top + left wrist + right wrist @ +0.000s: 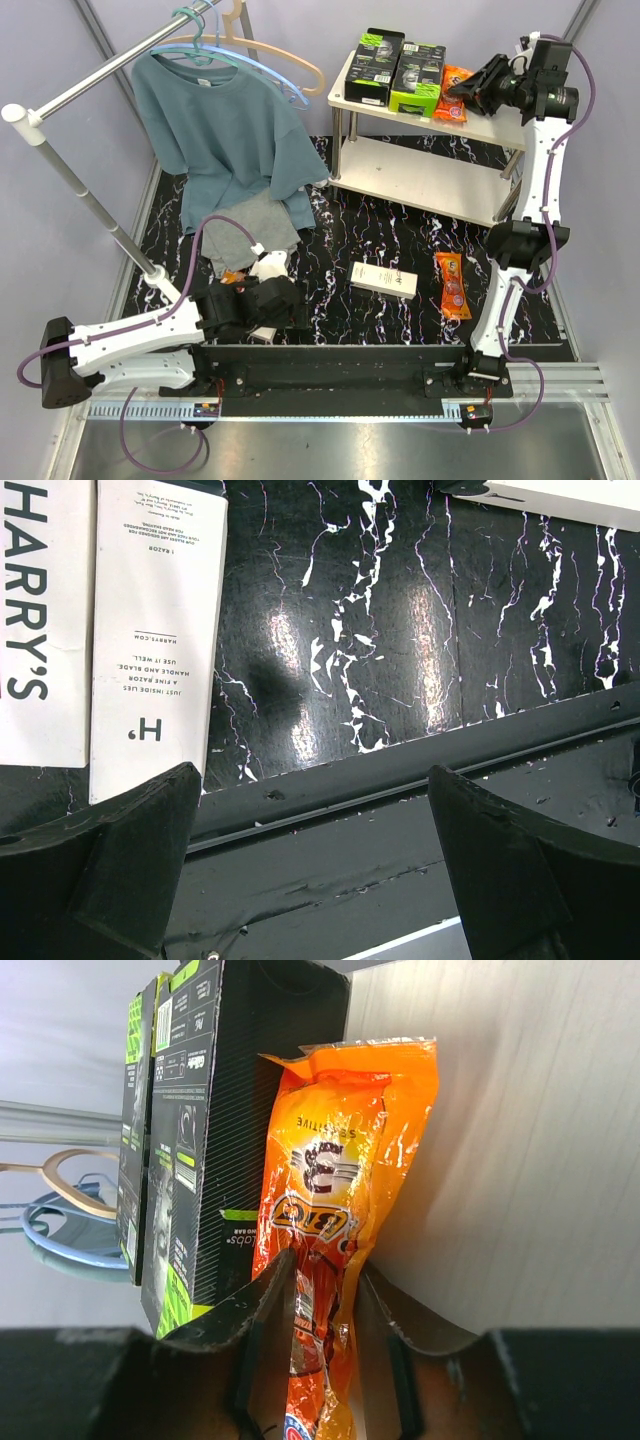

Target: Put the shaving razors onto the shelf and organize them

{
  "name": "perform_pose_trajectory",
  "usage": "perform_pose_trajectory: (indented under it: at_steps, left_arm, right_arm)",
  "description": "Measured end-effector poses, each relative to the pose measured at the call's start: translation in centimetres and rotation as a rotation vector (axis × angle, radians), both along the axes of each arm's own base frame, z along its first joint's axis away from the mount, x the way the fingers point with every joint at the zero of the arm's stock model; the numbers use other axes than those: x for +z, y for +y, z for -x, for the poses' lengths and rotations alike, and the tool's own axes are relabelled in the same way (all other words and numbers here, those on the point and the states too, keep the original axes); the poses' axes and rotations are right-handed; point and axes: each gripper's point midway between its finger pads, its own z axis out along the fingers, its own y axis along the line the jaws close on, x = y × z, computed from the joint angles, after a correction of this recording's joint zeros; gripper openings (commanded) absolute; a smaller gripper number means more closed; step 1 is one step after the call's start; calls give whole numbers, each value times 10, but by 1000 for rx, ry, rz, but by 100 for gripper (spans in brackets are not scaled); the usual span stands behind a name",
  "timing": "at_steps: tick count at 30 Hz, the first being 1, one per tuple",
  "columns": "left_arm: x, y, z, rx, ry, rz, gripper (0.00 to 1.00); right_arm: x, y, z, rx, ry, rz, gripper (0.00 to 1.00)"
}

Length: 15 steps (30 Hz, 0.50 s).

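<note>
On the shelf's top board [500,125] stand two black-and-green razor boxes [373,52] [418,75], with an orange razor pack [452,95] lying beside them. My right gripper [465,90] is at that pack. In the right wrist view the orange pack [340,1160] lies between the parted jaws of my right gripper [325,1290], resting on the board [520,1140] against a box [210,1130]. On the mat lie a white box [384,279] and another orange pack [451,285]. My left gripper [310,860] hangs wide open and holds nothing, near two white HARRY'S boxes [40,620] [155,630].
A metal clothes rail [90,85] with hangers and a teal T-shirt [220,130] fills the left. A folded grey cloth [250,230] lies below the shirt. The black base bar [330,360] runs along the mat's near edge. The lower shelf board [420,175] is bare.
</note>
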Motion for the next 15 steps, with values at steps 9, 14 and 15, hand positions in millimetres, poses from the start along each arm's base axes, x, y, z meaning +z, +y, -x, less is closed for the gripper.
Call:
perform_pose_trajectory:
  at_steps: [9,14,15]
  left_arm:
    - [4,-1,0,1,-8,22,99]
    - [1,0,0,1,-7,19,99]
    - [0,1,0,1,-6,18,99]
  right_arm:
    - [4,12,-2,-12,-19,27,62]
    - [16,10,4,-59,-44,71,84]
    - [18,8,4,-73,-50,84,86]
